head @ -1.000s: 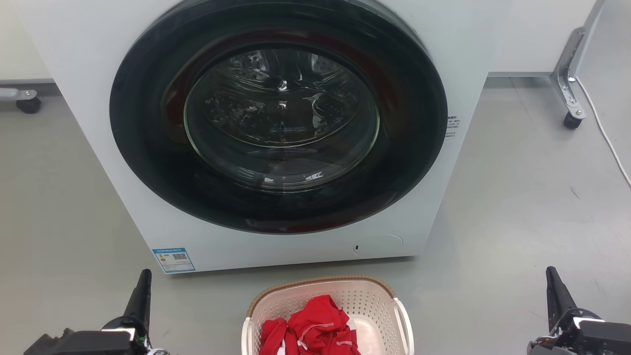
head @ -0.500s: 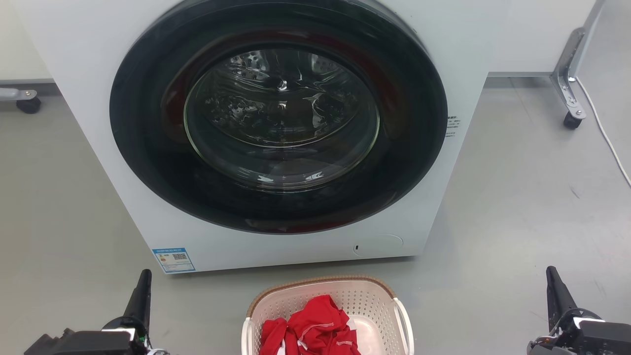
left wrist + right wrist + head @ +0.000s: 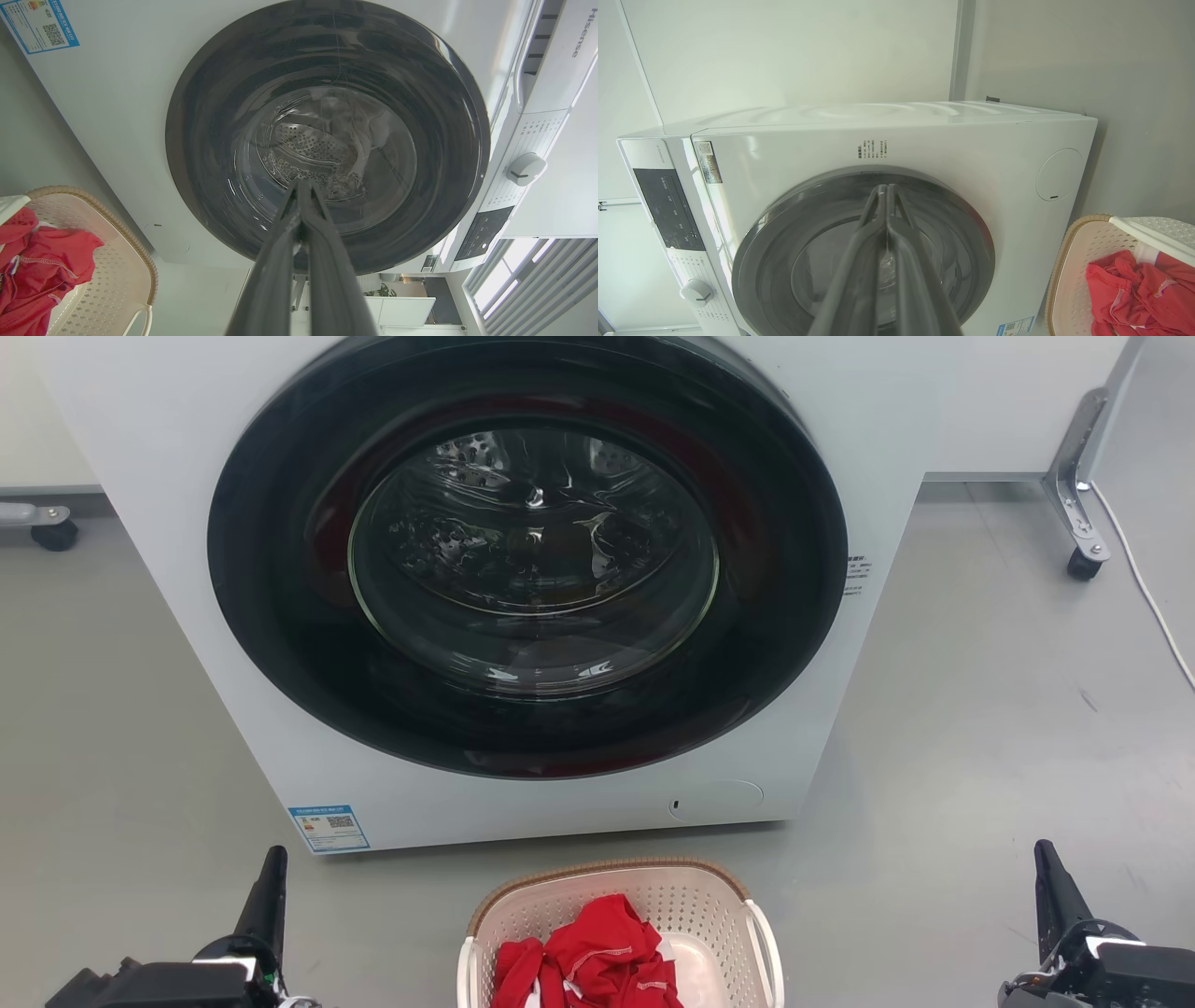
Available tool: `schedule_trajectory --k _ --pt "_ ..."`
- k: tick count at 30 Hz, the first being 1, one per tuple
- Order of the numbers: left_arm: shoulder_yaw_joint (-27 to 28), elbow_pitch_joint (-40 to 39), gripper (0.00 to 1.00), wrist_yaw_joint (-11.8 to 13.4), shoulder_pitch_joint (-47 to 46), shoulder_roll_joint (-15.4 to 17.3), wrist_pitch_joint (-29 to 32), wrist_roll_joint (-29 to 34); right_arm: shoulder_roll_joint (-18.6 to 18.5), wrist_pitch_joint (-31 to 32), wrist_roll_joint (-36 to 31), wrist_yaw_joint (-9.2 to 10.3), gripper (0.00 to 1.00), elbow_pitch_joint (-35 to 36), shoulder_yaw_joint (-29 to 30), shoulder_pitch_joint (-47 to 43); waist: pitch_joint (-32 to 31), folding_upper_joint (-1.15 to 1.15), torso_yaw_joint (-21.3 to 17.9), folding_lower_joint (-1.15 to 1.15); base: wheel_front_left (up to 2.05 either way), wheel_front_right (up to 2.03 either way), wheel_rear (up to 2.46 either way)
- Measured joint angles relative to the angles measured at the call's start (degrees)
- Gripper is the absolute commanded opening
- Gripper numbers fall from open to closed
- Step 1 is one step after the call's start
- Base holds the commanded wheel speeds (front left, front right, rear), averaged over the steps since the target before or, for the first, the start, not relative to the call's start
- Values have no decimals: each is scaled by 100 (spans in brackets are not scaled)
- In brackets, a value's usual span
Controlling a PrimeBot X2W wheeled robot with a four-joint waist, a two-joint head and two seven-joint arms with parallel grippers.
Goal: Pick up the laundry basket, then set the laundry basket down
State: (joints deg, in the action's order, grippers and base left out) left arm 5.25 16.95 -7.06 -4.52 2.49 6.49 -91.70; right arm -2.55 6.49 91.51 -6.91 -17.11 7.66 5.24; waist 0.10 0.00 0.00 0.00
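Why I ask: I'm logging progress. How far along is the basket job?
Done: nothing visibly. The cream perforated plastic laundry basket with brown rim sits on the grey floor before the white washing machine, red clothes inside. In hand: nothing; the left hand and right hand are shut, apart from it. Left: grasp, lift, set down.

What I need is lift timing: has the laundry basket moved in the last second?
No. In the head view the laundry basket keeps its place below the round hatch on the washer.

The laundry basket (image 3: 695, 901), holding clothes (image 3: 597, 947), sits before the washer (image 3: 887, 448), between left hand (image 3: 271, 870) and right hand (image 3: 1046, 864).
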Motion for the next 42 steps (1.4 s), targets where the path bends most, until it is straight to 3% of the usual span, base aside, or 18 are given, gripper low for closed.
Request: schedule_trajectory --k 42 --pt "0 1 0 0 0 -1 0 -1 0 -1 0 -1 0 1 0 0 0 0 0 0 0 0 0"
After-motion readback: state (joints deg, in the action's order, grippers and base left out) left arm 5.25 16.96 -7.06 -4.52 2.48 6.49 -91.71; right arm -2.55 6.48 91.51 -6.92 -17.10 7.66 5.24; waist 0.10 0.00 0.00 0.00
